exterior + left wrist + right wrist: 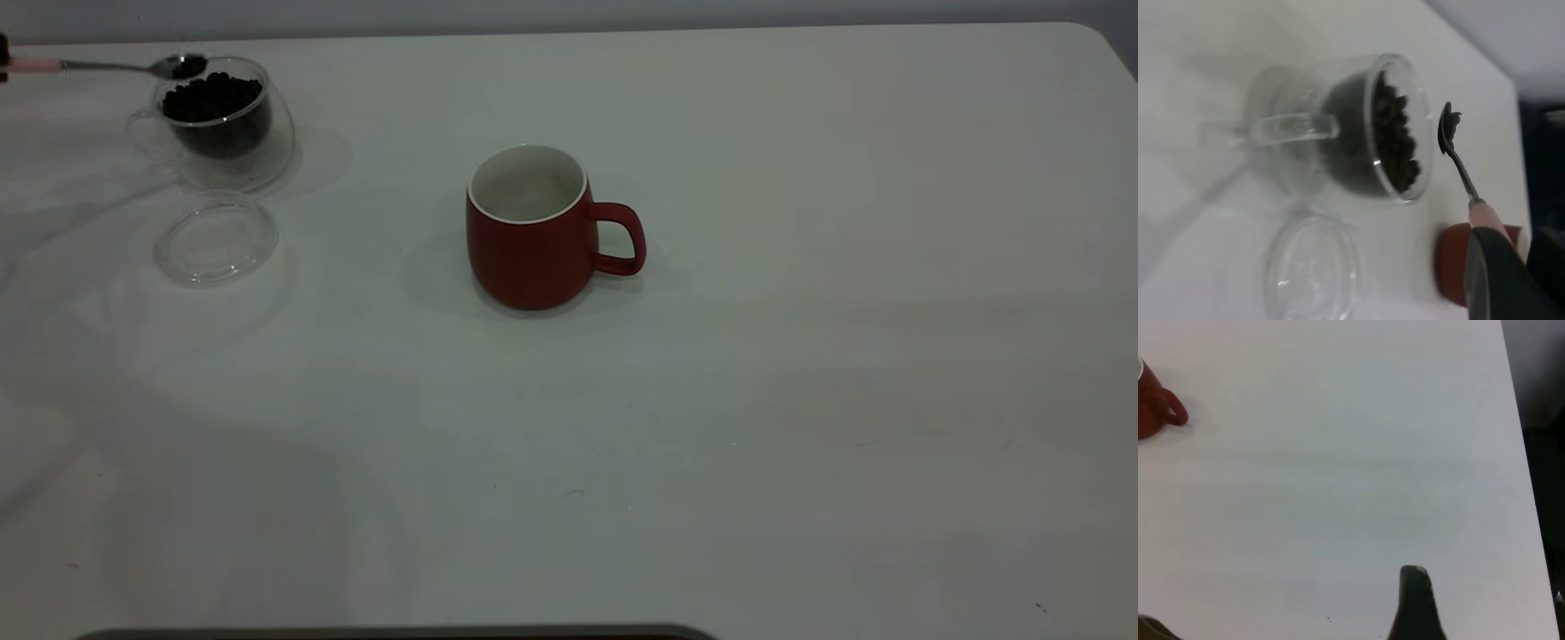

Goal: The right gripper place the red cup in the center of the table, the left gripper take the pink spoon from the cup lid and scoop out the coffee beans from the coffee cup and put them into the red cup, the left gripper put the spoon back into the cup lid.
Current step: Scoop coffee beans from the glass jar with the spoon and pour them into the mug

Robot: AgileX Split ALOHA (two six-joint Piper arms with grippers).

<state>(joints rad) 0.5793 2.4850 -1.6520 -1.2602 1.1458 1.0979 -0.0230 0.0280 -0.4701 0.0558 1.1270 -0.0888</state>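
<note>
Red cup [533, 233] upright mid-table [800, 373], handle toward the right arm's side, inside looks bare. Coffee cup [222, 120] far left, full of coffee beans [213, 96]; cup lid [216, 240] flat just in front, nothing on it. Pink spoon [107, 65] held level above the coffee cup rim, a few beans in the bowl. Left gripper [1501, 280] clamped on the pink handle, mostly cut off at frame edge. Right gripper [1415, 603]: one finger tip visible, well clear of the red cup; spread wide. No readable writing.
</note>
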